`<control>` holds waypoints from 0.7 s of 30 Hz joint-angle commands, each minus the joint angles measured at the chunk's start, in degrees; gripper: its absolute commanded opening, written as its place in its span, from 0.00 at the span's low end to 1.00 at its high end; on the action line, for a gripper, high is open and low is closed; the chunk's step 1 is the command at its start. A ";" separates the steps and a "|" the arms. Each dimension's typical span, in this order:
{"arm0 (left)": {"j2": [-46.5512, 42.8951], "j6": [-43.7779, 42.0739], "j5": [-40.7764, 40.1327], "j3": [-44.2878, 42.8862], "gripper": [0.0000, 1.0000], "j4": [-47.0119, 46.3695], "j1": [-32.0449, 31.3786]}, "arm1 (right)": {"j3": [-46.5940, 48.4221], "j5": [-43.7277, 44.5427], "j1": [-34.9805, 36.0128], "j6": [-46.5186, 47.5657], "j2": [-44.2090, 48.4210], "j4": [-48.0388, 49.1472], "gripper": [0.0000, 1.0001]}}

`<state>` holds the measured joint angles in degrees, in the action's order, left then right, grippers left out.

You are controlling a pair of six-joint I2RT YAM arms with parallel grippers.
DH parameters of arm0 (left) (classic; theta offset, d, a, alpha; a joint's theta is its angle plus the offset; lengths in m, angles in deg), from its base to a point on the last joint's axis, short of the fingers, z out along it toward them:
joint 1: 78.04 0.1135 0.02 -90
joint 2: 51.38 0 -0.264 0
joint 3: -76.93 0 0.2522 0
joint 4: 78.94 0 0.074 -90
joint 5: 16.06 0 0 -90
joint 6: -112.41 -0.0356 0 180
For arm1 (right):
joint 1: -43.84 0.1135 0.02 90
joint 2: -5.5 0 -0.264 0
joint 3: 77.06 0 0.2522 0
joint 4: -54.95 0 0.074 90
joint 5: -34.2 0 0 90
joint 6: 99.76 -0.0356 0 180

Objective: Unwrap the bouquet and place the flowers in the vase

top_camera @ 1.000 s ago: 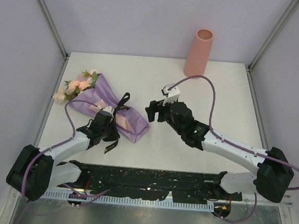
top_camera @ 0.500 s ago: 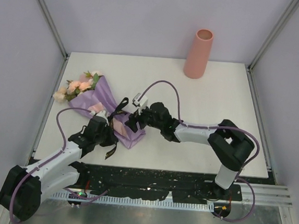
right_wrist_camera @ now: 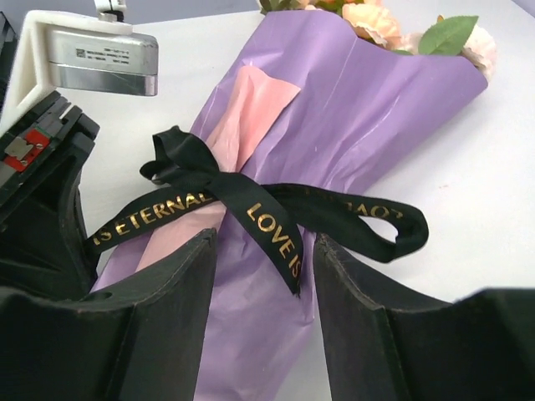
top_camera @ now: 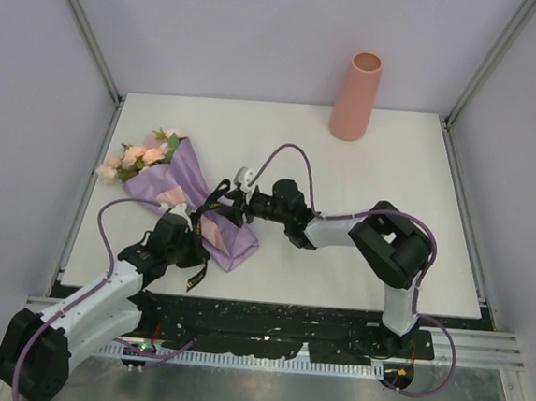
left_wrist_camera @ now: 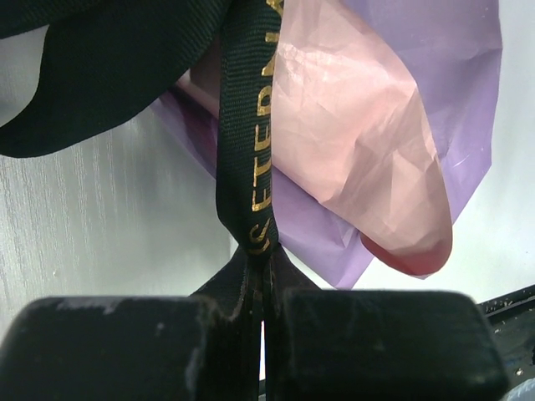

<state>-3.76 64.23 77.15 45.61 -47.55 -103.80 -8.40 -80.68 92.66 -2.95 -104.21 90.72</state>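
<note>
- Closest to the arm bases, the left gripper (top_camera: 187, 241) sits low over the table (top_camera: 392, 183), just at the near, narrow end of the bouquet (top_camera: 182, 193).
- Its wrist view is pretty clear: the fingers (left_wrist_camera: 125, 347) are pressed together, with one tail of the black ribbon (left_wrist_camera: 249, 159) pinched right between them. The gold lettering runs up the strip towards the wrap.
- Right behind that tail you get the pink inner sheet and the purple outer paper, both lying on the table.
- A bit further in, the right gripper (top_camera: 234, 207) reaches across from the right and ends up over the bow.
- Its fingers (right_wrist_camera: 167, 292) are apart. The "LOVE IS" tail of the ribbon hangs down in the gap between them and isn't gripped, as far as I can see.
- The bouquet lies on its side on the left half of the table, ribbon tied round the middle, wide end pointing to the far left.
- The flowers (top_camera: 142, 155) poke out of that far end, pale pink and peach with a few green leaves, all inside the paper.
- At the back of the table the vase (top_camera: 356, 96) stands upright, well apart from everything else.
</note>
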 commanded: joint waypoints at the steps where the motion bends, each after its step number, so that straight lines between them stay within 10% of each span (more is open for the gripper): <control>1: -2.78 0.45 1.02 0.07 0.00 0.65 0.01 | 5.12 -2.81 -0.13 1.01 -1.38 0.42 0.55; 6: -6.03 0.71 2.42 0.42 0.00 1.71 0.01 | 14.00 -2.01 0.14 -6.53 -4.46 -14.99 0.60; 21: -11.58 -0.60 2.34 1.65 0.00 6.19 0.01 | 12.17 -0.88 1.54 -5.49 -5.78 -14.56 0.69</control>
<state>-13.62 64.98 79.29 46.92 -43.25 -103.80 2.81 -82.06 93.69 -8.81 -109.61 75.38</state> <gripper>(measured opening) 0.014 0.689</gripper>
